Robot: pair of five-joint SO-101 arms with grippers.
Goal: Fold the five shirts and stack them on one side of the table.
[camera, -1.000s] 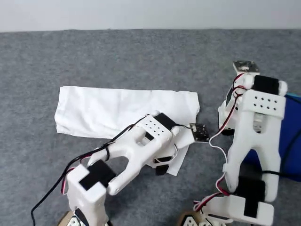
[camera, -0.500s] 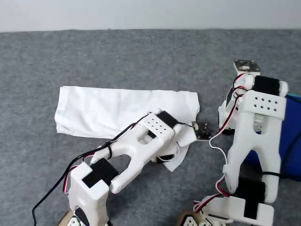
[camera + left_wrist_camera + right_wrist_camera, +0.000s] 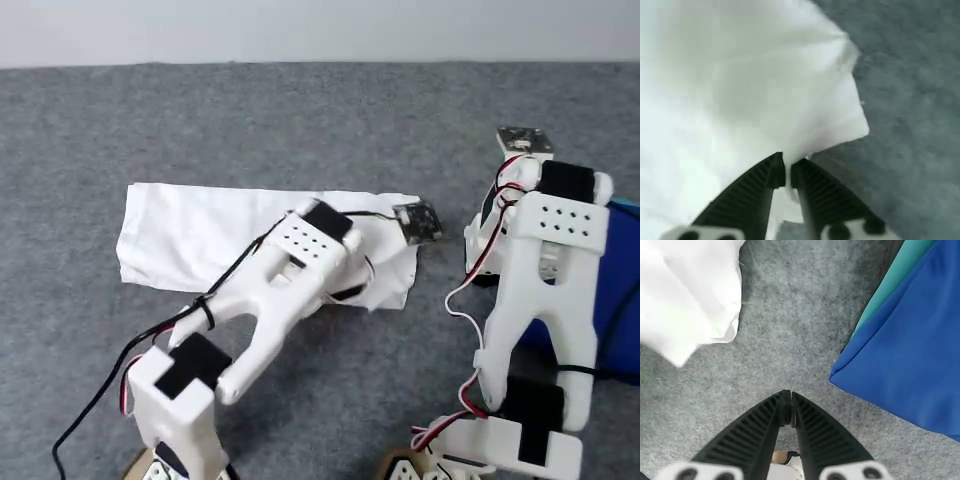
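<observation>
White shirt (image 3: pixel 740 90), pinched in left claw (image 3: pixel 787 172)

Robotics lab bench (likely): grey felt table (image 3: pixel 250 120), bare white wall (image 3: pixel 300 30).
</observation>
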